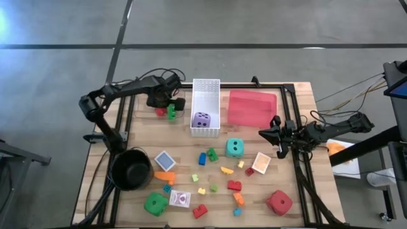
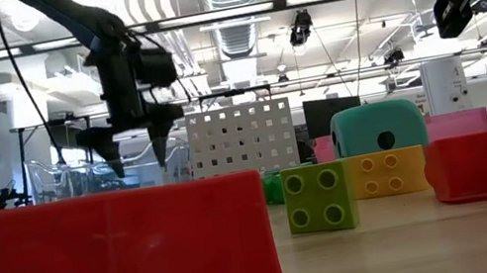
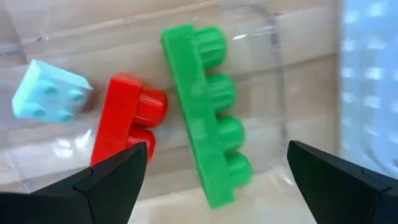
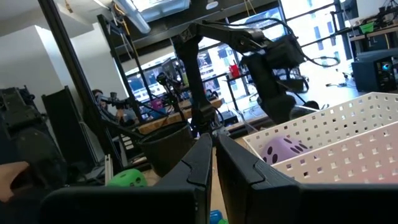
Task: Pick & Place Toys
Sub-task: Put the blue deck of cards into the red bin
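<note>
1. Left gripper: released, fingers spread wide, empty, poised above a clear tray at the desk's far left, at 9 o'clock of the white basket.
2. Green brick: long, lying in the clear tray directly under the left gripper, between its fingers.
3. Red brick: just beside the green brick, not touching it, same tray.
4. Pale blue brick: near the red brick, apart from it.
5. Purple die: inside the white basket.
6. Red tray: at 3 o'clock of the basket.
7. Right gripper: clenched, empty, held above the desk's right edge, near the red tray's near corner.
8. Teal die, green die, red die, small bricks and card packs: scattered on the near half of the desk.
9. Black pot: near left.
</note>
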You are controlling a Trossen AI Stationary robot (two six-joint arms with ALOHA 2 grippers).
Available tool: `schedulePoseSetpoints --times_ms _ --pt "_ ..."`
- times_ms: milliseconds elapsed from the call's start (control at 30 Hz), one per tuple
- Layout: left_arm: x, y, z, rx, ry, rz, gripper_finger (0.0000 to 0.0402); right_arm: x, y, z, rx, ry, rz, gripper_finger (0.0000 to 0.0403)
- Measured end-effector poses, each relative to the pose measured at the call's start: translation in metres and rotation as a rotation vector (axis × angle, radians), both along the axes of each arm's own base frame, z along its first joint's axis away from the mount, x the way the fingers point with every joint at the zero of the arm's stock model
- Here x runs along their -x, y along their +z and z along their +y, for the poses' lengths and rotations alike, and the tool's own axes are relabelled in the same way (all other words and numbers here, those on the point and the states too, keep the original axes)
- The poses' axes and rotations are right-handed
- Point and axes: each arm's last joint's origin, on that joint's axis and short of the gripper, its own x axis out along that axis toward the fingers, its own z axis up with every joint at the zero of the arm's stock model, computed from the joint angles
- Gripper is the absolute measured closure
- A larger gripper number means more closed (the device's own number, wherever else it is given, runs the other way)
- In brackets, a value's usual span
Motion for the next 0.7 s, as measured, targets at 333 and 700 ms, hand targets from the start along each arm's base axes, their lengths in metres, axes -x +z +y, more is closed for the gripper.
schedulePoseSetpoints --times_ms 333,700 --pt "-0.008 0.038 -0.040 -0.099 -0.286 -0.090 0.0016 0.000 0.000 0.000 0.000 0.000 0.000 0.0382" --pt "-0.034 0.037 -0.130 -0.095 -0.789 -0.037 0.0070 0.000 0.000 0.000 0.000 0.000 0.000 0.0382"
